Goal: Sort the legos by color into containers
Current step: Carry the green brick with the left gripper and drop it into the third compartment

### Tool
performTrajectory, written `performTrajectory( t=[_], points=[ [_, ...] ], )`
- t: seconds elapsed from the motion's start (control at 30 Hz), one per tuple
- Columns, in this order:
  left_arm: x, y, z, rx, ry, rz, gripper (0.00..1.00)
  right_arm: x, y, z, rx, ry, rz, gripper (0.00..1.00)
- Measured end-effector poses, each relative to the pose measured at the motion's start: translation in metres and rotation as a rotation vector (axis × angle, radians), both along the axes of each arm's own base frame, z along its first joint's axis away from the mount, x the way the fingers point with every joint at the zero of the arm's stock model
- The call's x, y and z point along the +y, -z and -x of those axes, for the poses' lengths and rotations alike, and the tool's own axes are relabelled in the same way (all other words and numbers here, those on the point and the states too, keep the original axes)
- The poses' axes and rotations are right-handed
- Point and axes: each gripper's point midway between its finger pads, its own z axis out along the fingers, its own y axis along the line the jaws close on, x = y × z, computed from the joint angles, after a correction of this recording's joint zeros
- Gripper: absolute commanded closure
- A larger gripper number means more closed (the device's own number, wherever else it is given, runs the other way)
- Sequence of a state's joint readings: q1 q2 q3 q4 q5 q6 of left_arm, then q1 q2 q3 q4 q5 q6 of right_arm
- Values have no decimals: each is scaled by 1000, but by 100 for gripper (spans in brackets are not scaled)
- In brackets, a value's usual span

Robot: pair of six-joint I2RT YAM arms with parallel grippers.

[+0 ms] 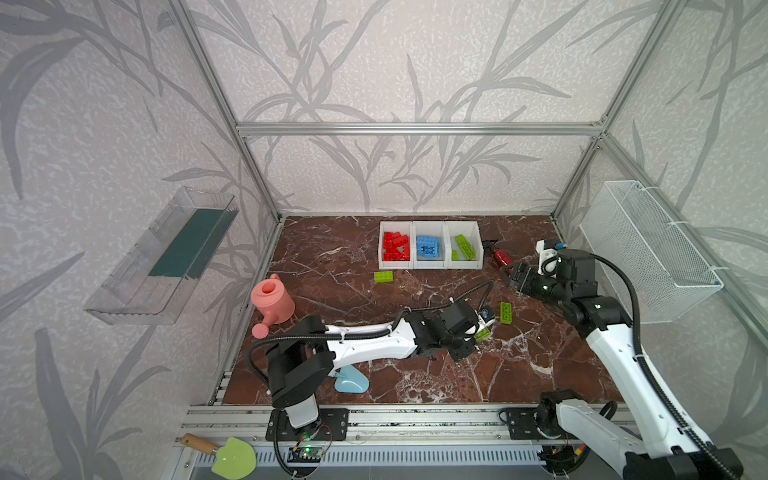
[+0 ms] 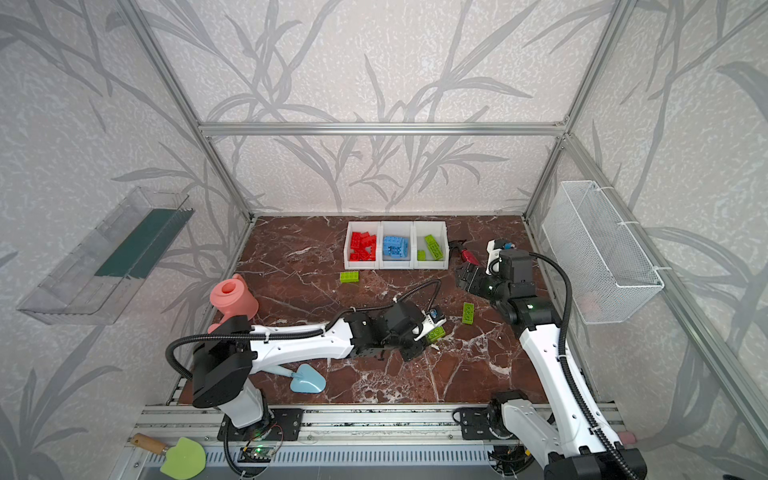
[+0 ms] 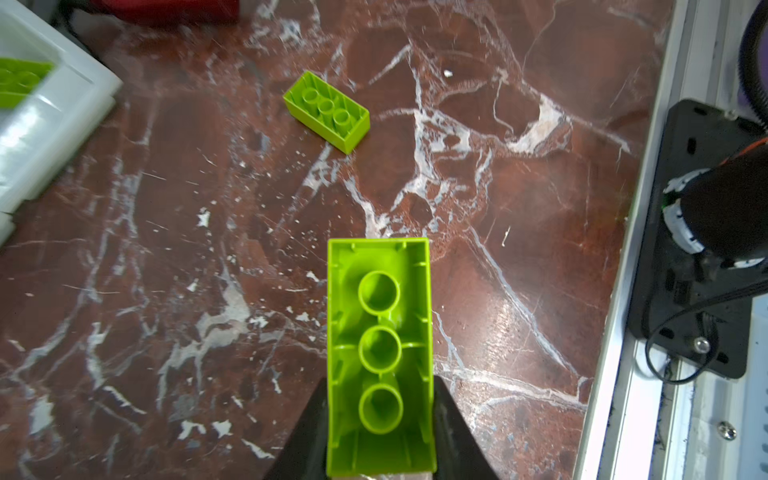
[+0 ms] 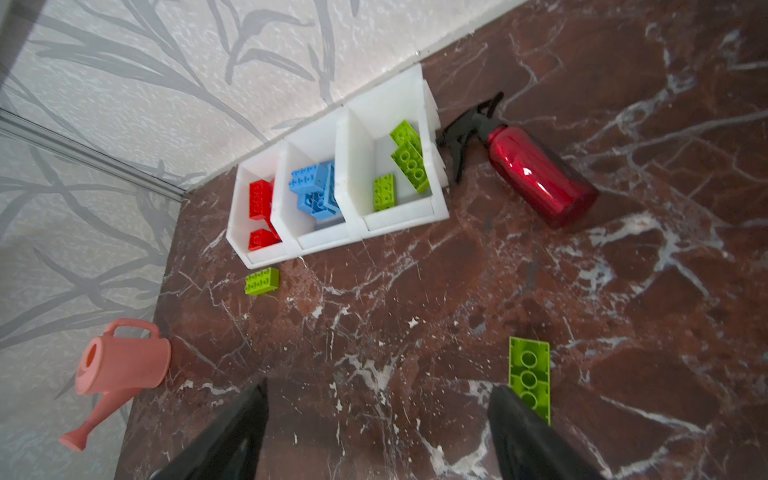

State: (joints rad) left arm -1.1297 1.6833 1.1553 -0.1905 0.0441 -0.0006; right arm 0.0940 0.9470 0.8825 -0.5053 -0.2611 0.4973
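Note:
The containers (image 1: 430,266) are three white bins in a row at the back. They hold red legos (image 1: 397,246), blue legos (image 1: 428,247) and green legos (image 1: 465,247). My left gripper (image 1: 484,332) is shut on a lime green lego (image 3: 380,353) low over the middle of the table, its hollow underside facing the wrist camera. A second green lego (image 1: 505,312) lies upside down just right of it. A third (image 1: 383,276) lies studs up before the red bin. My right gripper (image 4: 380,386) hangs open and empty near the green bin's right side.
A red spray bottle (image 1: 500,255) lies right of the bins, close to the right gripper. A pink watering can (image 1: 272,301) and a light blue trowel (image 1: 351,382) sit at the left. A wire basket (image 1: 648,249) hangs on the right wall, a clear tray (image 1: 166,253) on the left.

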Motion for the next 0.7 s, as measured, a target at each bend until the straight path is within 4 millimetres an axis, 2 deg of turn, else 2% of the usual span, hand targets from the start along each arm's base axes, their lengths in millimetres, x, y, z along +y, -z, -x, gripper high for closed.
performTrajectory(
  t=[0.2,0.37,0.47,0.57,0.7],
  points=[
    [17,-32,-38,-36,-93,17,76,-3,38,19,46,27,-14,16],
    [22,-80,-84,-83,-181,94,76,-4,67,27,97,40,-26,16],
    [18,-106,-113,-114,-226,139,76,-4,74,28,102,42,-26,16],
    [10,-117,-142,-132,-271,155,77,-4,76,28,93,41,-26,16],
    [-9,-104,-175,-120,-314,134,77,-5,83,29,89,42,-25,16]
  ],
)
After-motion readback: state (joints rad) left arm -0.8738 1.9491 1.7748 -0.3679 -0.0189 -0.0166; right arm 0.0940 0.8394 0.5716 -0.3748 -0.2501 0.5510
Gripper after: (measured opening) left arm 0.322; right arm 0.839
